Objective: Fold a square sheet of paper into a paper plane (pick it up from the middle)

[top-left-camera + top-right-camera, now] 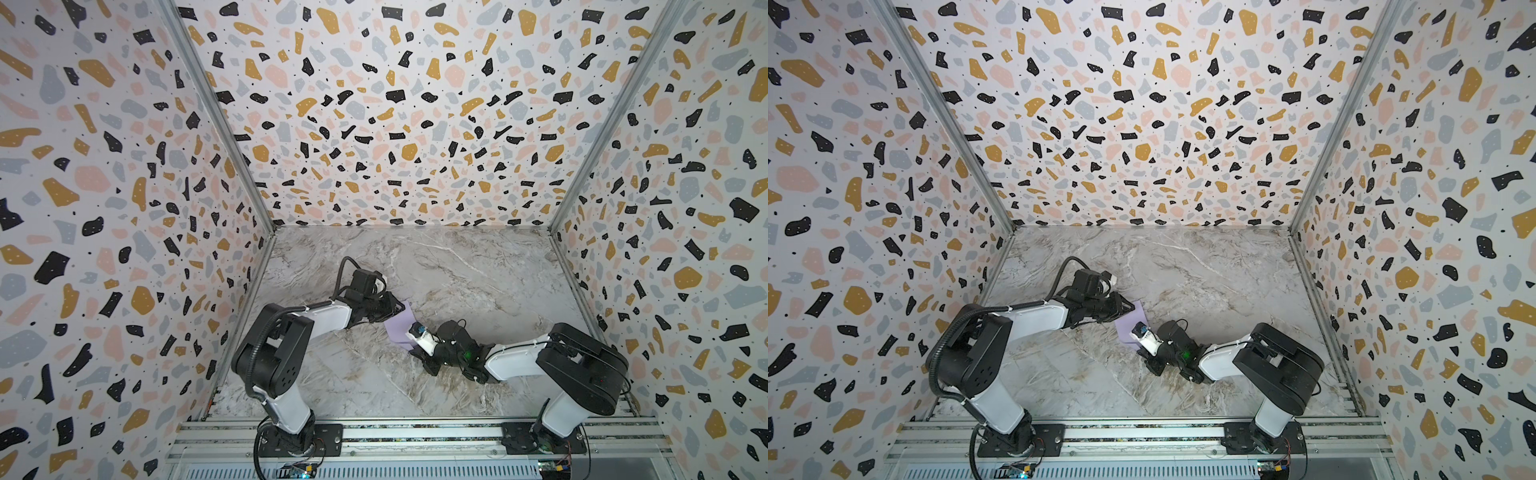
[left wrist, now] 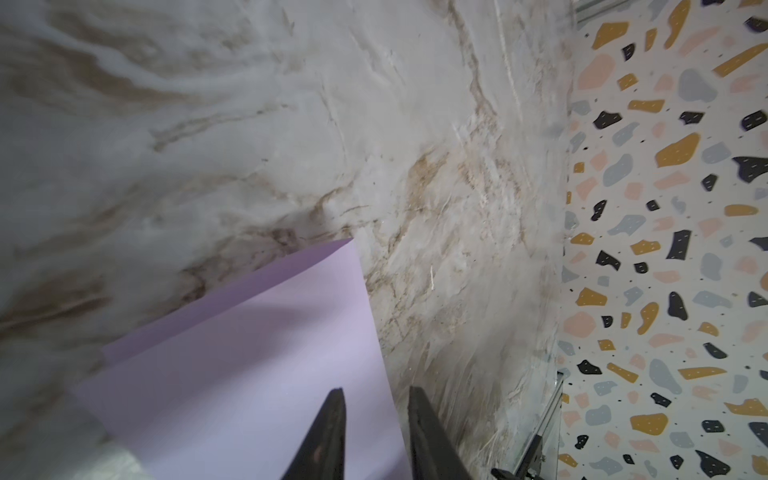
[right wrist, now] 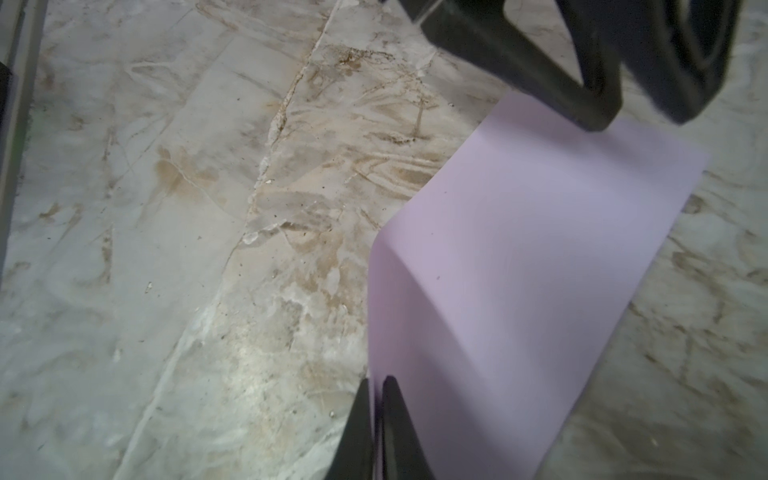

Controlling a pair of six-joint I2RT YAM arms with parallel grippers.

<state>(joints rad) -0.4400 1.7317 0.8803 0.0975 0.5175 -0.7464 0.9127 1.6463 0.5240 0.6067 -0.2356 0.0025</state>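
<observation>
marble tabletop (image 1: 457, 270); my right pincer (image 3: 377, 384) clamps the flimsy, crease-prone paper (image 3: 519, 270) at one edge, left pincer (image 2: 376, 392) ajar, empty

Parted jaws flank an edge of doubled lilac paper (image 2: 249, 374) over marble tabletop (image 2: 249, 124).

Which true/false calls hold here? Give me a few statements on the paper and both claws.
1. The right claw is shut on the paper. True.
2. The left claw is clamped tight on the paper. False: its jaws stand apart, astride the paper's edge.
3. The paper lies as one flat layer. False: it is doubled over; two layers show in the left wrist view.
4. The claws come at the paper from opposite sides. True.
</observation>
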